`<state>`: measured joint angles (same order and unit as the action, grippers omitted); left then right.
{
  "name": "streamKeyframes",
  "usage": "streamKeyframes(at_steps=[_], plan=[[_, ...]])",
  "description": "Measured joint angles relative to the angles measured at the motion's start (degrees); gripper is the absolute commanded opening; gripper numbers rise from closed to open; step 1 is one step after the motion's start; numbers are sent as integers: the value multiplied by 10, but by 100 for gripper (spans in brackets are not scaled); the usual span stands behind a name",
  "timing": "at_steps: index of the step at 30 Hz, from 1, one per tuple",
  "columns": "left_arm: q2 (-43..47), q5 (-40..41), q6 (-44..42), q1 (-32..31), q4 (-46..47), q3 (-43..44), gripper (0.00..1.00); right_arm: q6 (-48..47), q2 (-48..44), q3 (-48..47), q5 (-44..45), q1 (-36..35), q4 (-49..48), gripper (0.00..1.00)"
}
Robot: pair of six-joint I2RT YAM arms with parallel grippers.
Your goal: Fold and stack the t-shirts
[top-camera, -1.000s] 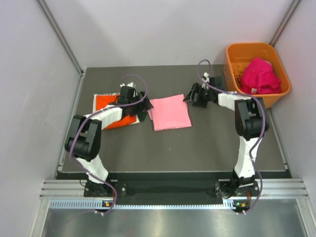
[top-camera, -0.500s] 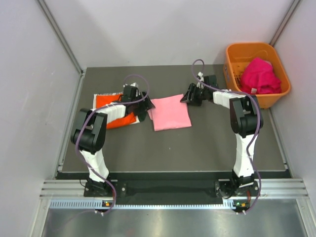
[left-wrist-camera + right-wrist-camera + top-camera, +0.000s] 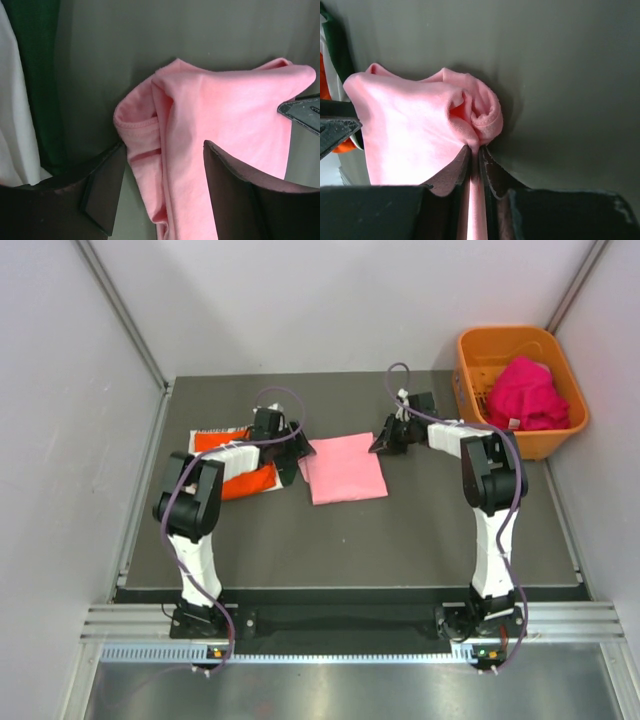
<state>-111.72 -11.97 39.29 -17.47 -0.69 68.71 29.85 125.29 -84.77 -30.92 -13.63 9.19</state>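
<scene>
While left gripper (image 3: 162, 182) gapes over pink t-shirt (image 3: 230, 110), right gripper (image 3: 475, 153) pinches it.

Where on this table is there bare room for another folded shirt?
Free: the near strip of table, between the pink shirt and the near edge, and the far strip behind it. Crowded: the middle row, stack to basket.

2 white arms (image 3: 196, 565) with black joints, purple cables (image 3: 278, 391).
</scene>
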Motion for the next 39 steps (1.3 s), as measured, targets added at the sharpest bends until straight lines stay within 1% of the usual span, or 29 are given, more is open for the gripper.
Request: streamKeyframes(at_steps=[2, 3, 4, 13, 17, 19, 21, 23, 25, 27, 30, 33, 34, 39], plan=[[-8, 0, 0, 0, 0, 9, 67, 0, 0, 0, 3, 0, 0, 8], [-13, -1, 1, 0, 0, 15, 63, 0, 0, 0, 4, 0, 0, 8], [-16, -2, 1, -1, 1, 19, 62, 0, -1, 0, 5, -1, 0, 8], [-40, 16, 1, -8, -20, 56, 63, 0, -4, 0, 11, -1, 0, 8], [-39, 39, 1, -11, -27, 58, 60, 0, -4, 0, 13, -2, 2, 7], [-39, 46, 0, -11, -30, 59, 51, 0, -7, 0, 16, -2, 3, 7], [-44, 48, -1, -11, -42, 66, 37, 0, -11, 0, 21, -3, 5, 7], [-62, 39, -1, -10, -50, 87, 35, -2, -17, 0, 28, -5, 8, 7], [-79, 32, 0, -10, -49, 109, 31, -3, -21, 0, 36, -10, 9, 7], [-86, 26, 3, -10, -45, 114, 24, -3, -24, 0, 45, -16, 11, 7], [-88, 26, 5, -12, -44, 114, 0, -6, -25, 0, 58, -27, 12, 6], [-88, 27, 2, -14, -44, 115, 0, -9, -27, 0, 69, -35, 14, 4], [-88, 26, 0, -14, -44, 115, 0, -10, -29, 0, 73, -37, 15, 0], [-84, 28, -7, -14, -46, 113, 0, -21, -80, 32, 106, -43, 24, 0]])
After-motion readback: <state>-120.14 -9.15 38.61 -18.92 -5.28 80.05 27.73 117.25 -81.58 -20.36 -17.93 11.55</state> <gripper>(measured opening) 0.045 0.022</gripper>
